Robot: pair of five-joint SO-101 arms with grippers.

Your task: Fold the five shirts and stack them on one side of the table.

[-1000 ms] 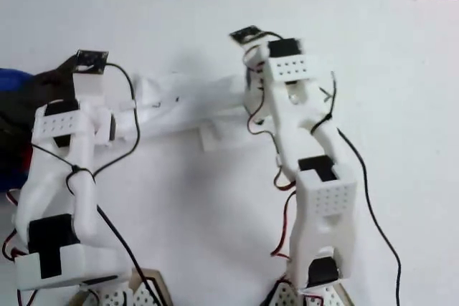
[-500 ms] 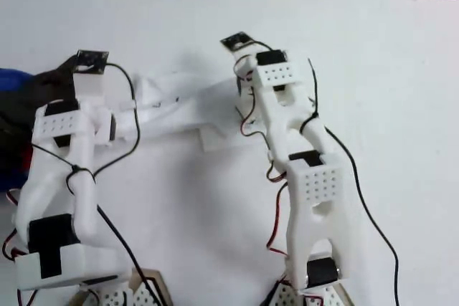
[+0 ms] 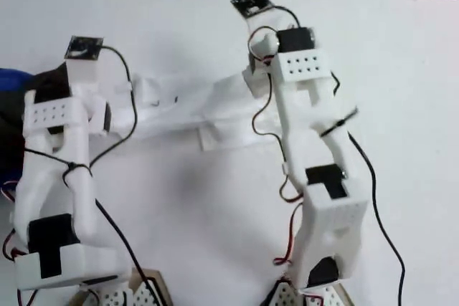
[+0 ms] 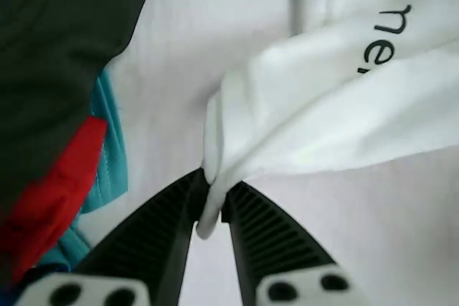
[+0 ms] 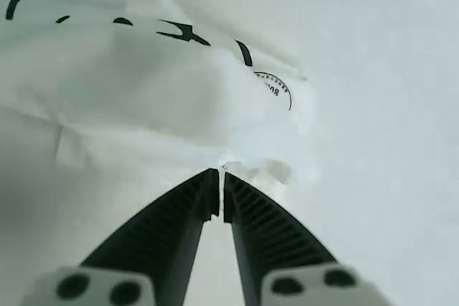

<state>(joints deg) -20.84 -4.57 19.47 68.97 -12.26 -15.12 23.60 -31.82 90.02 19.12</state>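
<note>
White tabletop, two arms side by side. Between them the white shirt lies stretched across the middle of the tabletop, somewhat toward the far edge. The left gripper is clamped on a folded edge of the cloth. The right gripper pinches the opposite end, jaws almost touching. Holding both ends likely keeps the fabric taut for a clean fold. A pile of dark, red and teal shirts sits at the left edge, just beside the left gripper, probably kept clear of the folding area.
</note>
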